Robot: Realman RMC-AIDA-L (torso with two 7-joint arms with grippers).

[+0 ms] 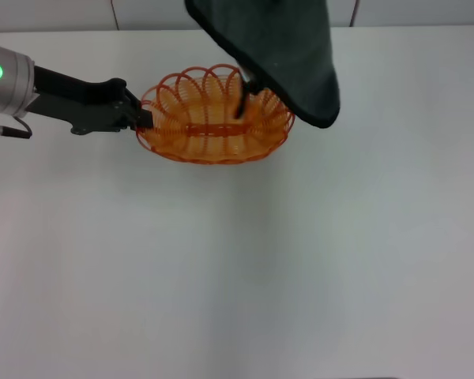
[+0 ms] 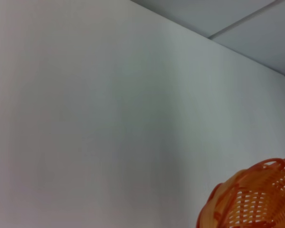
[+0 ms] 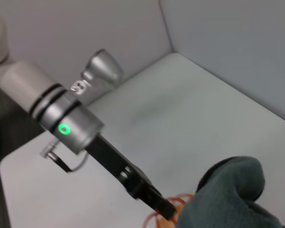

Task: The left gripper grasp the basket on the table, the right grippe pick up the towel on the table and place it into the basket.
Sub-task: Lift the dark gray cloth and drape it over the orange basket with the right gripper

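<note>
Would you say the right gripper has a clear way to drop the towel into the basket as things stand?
Probably yes: the towel hangs over the basket, whose inside looks bare, and the left gripper holds only its outer rim.

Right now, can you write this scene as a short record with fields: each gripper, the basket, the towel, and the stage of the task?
left gripper: at the left rim of the basket, shut on it
basket: orange wire, held up above the table, nothing seen inside
towel: dark green, hanging in the air above the basket's right part
right gripper: out of the head view, above its top edge, holding the towel up
stage: basket grasped, towel lifted, not yet in the basket
</note>
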